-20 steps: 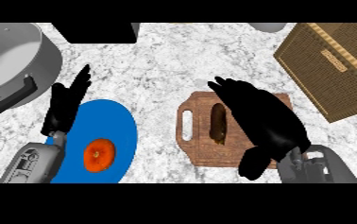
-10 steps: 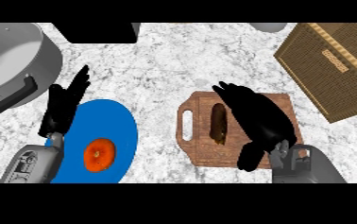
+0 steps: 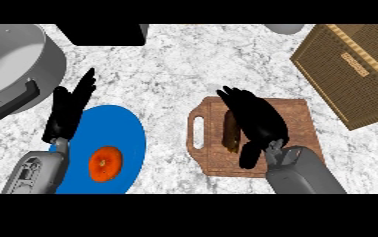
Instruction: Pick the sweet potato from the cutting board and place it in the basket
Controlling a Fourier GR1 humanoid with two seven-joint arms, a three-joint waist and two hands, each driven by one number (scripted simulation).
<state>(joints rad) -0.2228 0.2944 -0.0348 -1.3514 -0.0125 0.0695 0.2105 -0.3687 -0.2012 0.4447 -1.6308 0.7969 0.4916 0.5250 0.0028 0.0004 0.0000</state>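
A: What differs from a second ago?

B: The right robot hand [image 3: 255, 118] has moved inward toward the sweet potato and sits lower over the cutting board [image 3: 295, 118]. Its grey forearm now shows more fully at the bottom. Its fingers curve down over the sweet potato [image 3: 230, 131], which lies on the board's left half, just beside the handle slot. Part of the potato shows past the fingers; I cannot tell if the fingers actually clasp it or only cover it.

A: And the other side?

B: The left robot hand [image 3: 68, 112] has hardly shifted. It rests open, fingers straight and pointing away, at the far left rim of the blue plate [image 3: 125, 136].

A: Count things for me, near to far.

B: Nearest, one blue plate with one orange fruit [image 3: 105, 163] lying on it, and one wooden cutting board carrying one sweet potato. Two robot hands. Farther back on the marble surface [image 3: 177, 71], at the right, one woven basket [image 3: 347, 71], well apart from the board. At the far left, one grey pot [image 3: 26, 66] with a dark handle. Along the far edge, one black block [image 3: 103, 33] and one pale grey object [image 3: 284, 28] cut off by the frame.
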